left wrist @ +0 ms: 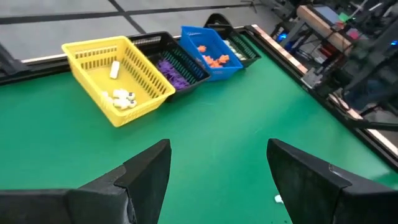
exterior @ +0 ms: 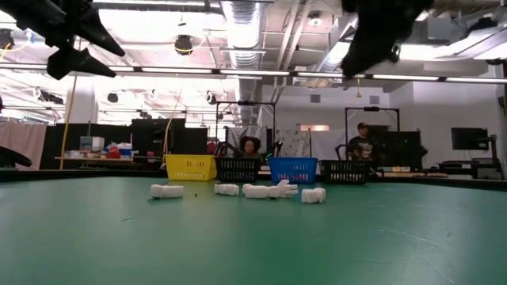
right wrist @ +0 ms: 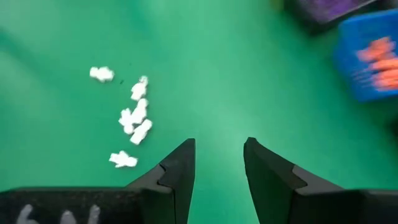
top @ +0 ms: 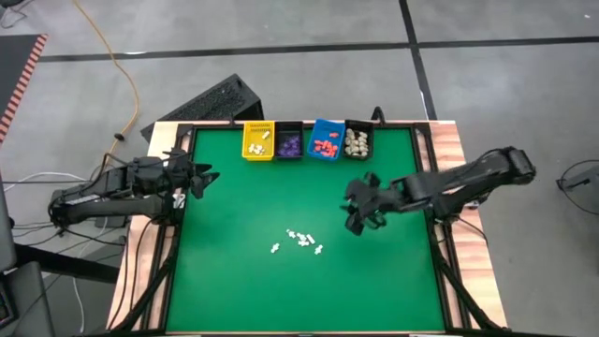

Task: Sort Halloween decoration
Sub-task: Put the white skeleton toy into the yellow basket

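1. Hovering above the green worktop (top: 234, 281), the right hand (top: 360, 217) hung just off a loose cluster of white Halloween decoration pieces (top: 301, 240); its fingers (right wrist: 180, 171) stood partly apart with nothing between them.
2. The left hand (top: 198, 178) waited over the worktop's left edge, fingers (left wrist: 146, 174) spread wide and empty.
3. Four bins lined the far edge: a yellow bin (top: 258, 140) holding a few white pieces, a black bin (top: 288, 140) with purple ones, a blue bin (top: 327, 140) with orange-red ones, and a second black bin (top: 357, 140) with cream-beige ones.
4. From table height, the white pieces (exterior: 238, 191) lay in a row before the bins, whose contents were hidden behind their walls; both hands were cut off by the top of that view.
5. In the right wrist view the blue bin (right wrist: 370, 59) was blurred and cropped, so its pieces could not be counted.
6. Two people (exterior: 249, 146) showed in the room beyond, small and partly hidden by the bins.
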`<move>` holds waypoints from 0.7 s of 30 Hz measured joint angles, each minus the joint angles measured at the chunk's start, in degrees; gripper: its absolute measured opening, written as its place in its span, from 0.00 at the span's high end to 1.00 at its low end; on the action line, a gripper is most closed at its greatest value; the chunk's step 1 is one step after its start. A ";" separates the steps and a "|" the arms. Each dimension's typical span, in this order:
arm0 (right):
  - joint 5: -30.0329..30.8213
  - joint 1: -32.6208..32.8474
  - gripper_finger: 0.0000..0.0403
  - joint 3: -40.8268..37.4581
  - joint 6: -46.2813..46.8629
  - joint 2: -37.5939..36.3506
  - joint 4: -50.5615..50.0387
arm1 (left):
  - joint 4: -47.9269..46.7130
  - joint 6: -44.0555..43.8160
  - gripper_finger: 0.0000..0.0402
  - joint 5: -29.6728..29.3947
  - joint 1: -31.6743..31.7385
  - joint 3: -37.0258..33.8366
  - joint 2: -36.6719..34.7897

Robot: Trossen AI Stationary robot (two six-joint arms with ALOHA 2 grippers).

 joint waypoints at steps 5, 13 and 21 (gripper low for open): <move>-5.06 1.78 0.60 -5.29 -0.04 8.42 12.56 | 0.28 0.26 0.36 -1.52 0.00 0.00 1.02; -10.36 6.80 0.55 -4.44 -12.86 22.85 28.02 | 0.31 0.26 0.36 -3.80 0.02 0.00 5.56; -12.43 7.91 0.44 -1.55 -26.95 31.07 28.18 | 1.82 -0.51 0.36 -3.34 0.00 0.00 10.08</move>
